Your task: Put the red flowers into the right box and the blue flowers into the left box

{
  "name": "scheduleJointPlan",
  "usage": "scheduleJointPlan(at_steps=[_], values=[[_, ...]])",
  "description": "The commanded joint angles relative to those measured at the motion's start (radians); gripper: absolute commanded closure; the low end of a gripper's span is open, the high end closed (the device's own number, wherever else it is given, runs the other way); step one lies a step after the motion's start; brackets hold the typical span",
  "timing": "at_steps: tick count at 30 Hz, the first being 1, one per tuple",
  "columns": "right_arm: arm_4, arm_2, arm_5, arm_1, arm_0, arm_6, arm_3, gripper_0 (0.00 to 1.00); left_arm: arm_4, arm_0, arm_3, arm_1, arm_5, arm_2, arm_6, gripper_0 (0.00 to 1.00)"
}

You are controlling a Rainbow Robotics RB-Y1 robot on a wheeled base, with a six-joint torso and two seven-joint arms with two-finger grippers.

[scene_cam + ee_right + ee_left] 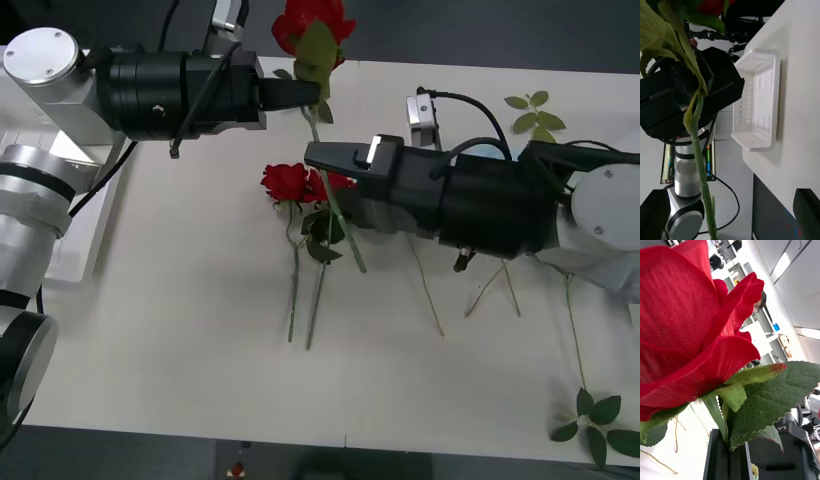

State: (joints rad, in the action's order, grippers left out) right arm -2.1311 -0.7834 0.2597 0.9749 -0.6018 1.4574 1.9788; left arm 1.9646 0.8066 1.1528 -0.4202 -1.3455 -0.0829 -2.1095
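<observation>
My left gripper (303, 92) (728, 459) is shut on the stem of a red flower (312, 22) (685, 326), held upright above the table's far side. That stem (340, 215) (700, 165) hangs down between the fingers of my right gripper (326, 163) (730, 215), which stands open around it. Two more red flowers (286, 181) lie side by side on the table just below the right gripper. A pale-blue patch of the blue flowers (488, 150) peeks out behind my right arm. The left box (82, 258) (757, 101) sits at the table's left edge. The right box is out of view.
Bloomless green leaf sprigs lie at the far right (534, 112) and the near right corner (598, 420). Thin loose stems (492, 288) stick out from under my right arm. The white table (180, 340) has free room at the near left.
</observation>
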Motion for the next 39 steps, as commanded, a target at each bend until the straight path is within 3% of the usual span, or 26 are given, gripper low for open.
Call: scheduleJointPlan(at_steps=[1,2,24,25,26,27,28,39], values=[[0.003,-0.007,-0.019,-0.035,-0.047,0.064,-0.011,0.94,-0.026,0.043,0.021,0.015,0.002,0.026,-0.018,1.0],[0.008,-0.007,-0.025,-0.036,-0.047,0.066,-0.011,1.0,-0.035,0.043,0.021,0.021,0.003,0.026,-0.018,1.0],[0.007,-0.016,-0.031,0.001,-0.05,0.075,-0.012,1.0,-0.058,0.045,0.021,0.055,0.049,-0.028,-0.049,1.0],[0.008,-0.014,-0.031,0.01,-0.052,0.08,-0.011,1.0,-0.058,0.043,0.021,0.055,0.049,-0.026,-0.049,0.93],[0.011,-0.014,-0.031,0.019,-0.053,0.083,-0.011,1.0,-0.058,0.043,0.021,0.055,0.049,-0.026,-0.049,0.37],[0.014,-0.014,-0.031,0.031,-0.053,0.087,-0.011,1.0,-0.058,0.043,0.021,0.055,0.049,-0.026,-0.049,0.04],[0.014,-0.014,-0.031,0.041,-0.055,0.089,-0.009,1.0,-0.058,0.043,0.021,0.055,0.049,-0.026,-0.049,0.0],[-0.03,0.009,-0.01,0.146,-0.055,0.115,0.037,1.0,-0.056,0.04,0.021,0.055,0.045,-0.028,-0.05,0.0]])
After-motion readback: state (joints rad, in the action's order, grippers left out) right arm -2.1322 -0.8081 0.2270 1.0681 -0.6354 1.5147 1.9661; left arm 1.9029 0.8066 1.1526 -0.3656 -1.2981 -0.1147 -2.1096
